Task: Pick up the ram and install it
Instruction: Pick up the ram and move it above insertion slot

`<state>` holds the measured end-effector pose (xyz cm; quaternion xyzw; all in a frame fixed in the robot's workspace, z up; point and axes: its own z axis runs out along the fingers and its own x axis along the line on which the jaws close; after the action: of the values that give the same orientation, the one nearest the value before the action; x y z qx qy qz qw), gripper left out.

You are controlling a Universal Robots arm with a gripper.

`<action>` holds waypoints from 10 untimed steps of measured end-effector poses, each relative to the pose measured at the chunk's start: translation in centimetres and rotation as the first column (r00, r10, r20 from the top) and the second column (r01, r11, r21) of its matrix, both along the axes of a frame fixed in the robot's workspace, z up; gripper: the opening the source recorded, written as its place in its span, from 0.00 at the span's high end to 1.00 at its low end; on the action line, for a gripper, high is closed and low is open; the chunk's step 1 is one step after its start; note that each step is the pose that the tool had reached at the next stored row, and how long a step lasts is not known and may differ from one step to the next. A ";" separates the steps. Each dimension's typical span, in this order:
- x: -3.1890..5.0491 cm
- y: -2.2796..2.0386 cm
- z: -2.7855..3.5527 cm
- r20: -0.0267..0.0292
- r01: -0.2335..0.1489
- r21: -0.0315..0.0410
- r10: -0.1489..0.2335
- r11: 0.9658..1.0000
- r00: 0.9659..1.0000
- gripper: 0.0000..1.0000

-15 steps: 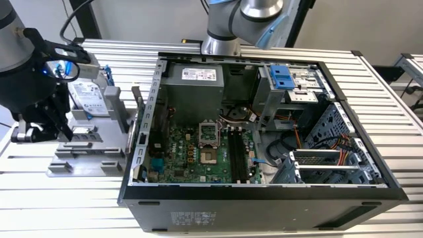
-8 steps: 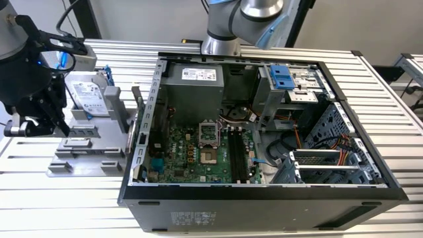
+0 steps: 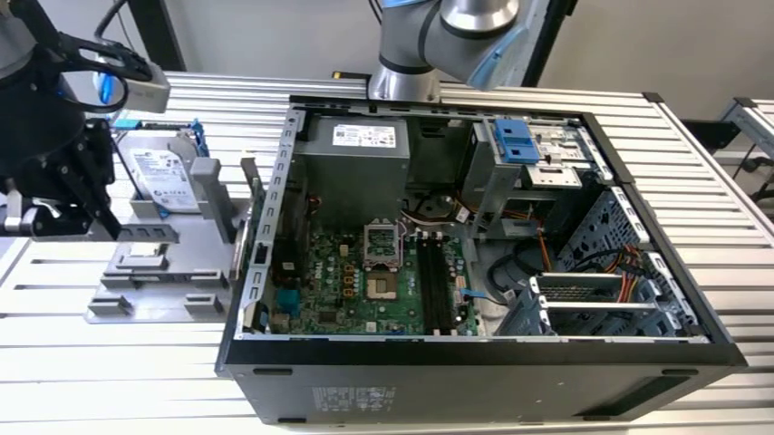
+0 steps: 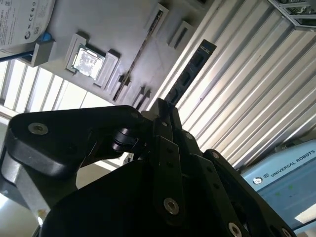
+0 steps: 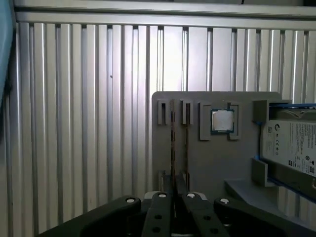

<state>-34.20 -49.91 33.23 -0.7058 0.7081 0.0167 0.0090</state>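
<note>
**Ram clamped near its middle, far from the slots**

In both wrist views the gripper (image 4: 162, 109) has its fingers closed near the middle of the ram (image 4: 190, 71). The stick reaches out on both sides of the fingertips, with nothing else supporting it. In the first wrist view it shows edge-on, a thin line running straight ahead of the gripper (image 5: 173, 196) over the grey holder (image 5: 217, 163). The processor chip (image 5: 222, 121) and the hard drive (image 5: 291, 140) sit on the holder off to one side of it.

In the exterior view the computer case (image 3: 484, 349) and its black memory slots (image 3: 436, 285) are well apart from the gripper (image 3: 54, 195).

The main risk seems to be a tilt in the grip. With so much of the stick free, a small slip could tilt it between the fingers. It might then clip the case wall going in, or meet a slot at an angle and jam instead of seating.
</note>
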 end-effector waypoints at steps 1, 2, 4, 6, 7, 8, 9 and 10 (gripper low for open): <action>0.00 0.00 0.20 0.000 0.000 0.000 0.000 1.000 1.000 1.00; 0.00 0.00 0.40 0.000 0.000 0.000 0.000 1.000 1.000 1.00; 0.00 0.00 0.87 0.000 0.000 0.000 0.000 1.000 1.000 1.00; 0.00 0.00 1.41 0.000 0.000 0.000 0.000 1.000 1.000 1.00; 0.00 0.00 1.67 0.000 0.000 0.000 0.000 1.000 1.000 1.00; 0.00 0.00 1.96 0.000 0.000 0.000 0.000 1.000 1.000 1.00; 0.00 0.00 2.25 0.000 0.000 0.000 0.000 1.000 1.000 1.00; 0.00 0.00 2.52 0.000 0.000 0.000 0.000 1.000 1.000 1.00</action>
<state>-34.20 -49.91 35.75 -0.7058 0.7081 0.0167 0.0090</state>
